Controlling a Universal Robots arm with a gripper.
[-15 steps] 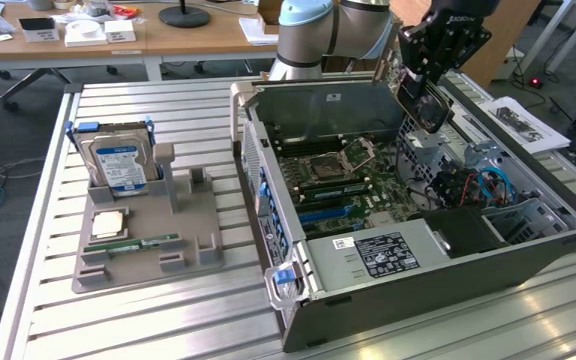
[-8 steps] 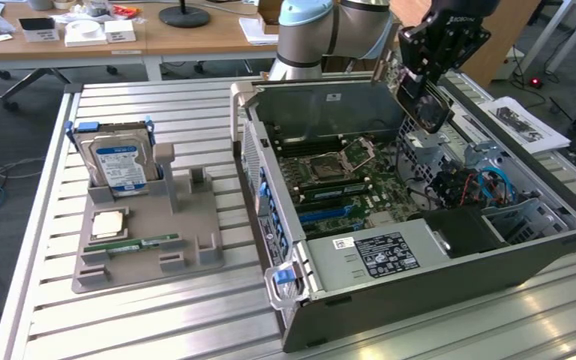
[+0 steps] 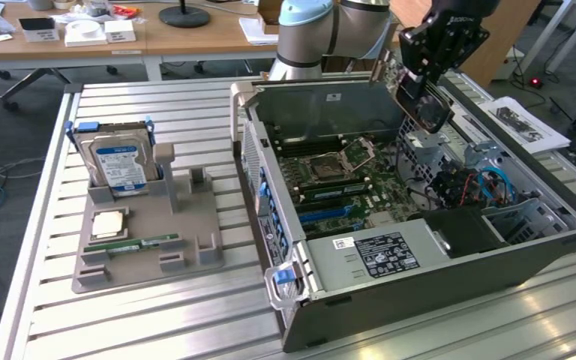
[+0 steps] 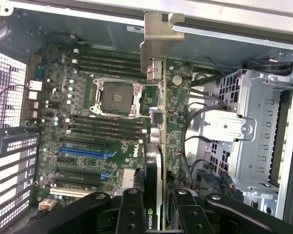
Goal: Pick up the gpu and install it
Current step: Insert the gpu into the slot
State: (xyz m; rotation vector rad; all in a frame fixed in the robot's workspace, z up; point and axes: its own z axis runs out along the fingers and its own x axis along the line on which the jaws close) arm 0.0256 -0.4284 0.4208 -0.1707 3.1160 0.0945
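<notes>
The large grey open computer case (image 3: 528,255) sits centre and right in the exterior view, with a black-and-white label (image 3: 381,255) too small to read, while the wrist view shows its green motherboard (image 4: 107,141) with white Dell lettering. The black gripper (image 4: 158,195) is clenched on the gpu (image 3: 423,105), a green card with a black cooler and a silver bracket, above the case at the exterior view's upper right. The wrist view shows the card edge-on with a small green logo badge. At the exterior view's left, a grey holder tray (image 3: 203,259) carries a silver hard drive (image 3: 118,161) with a blue-white label.
</notes>
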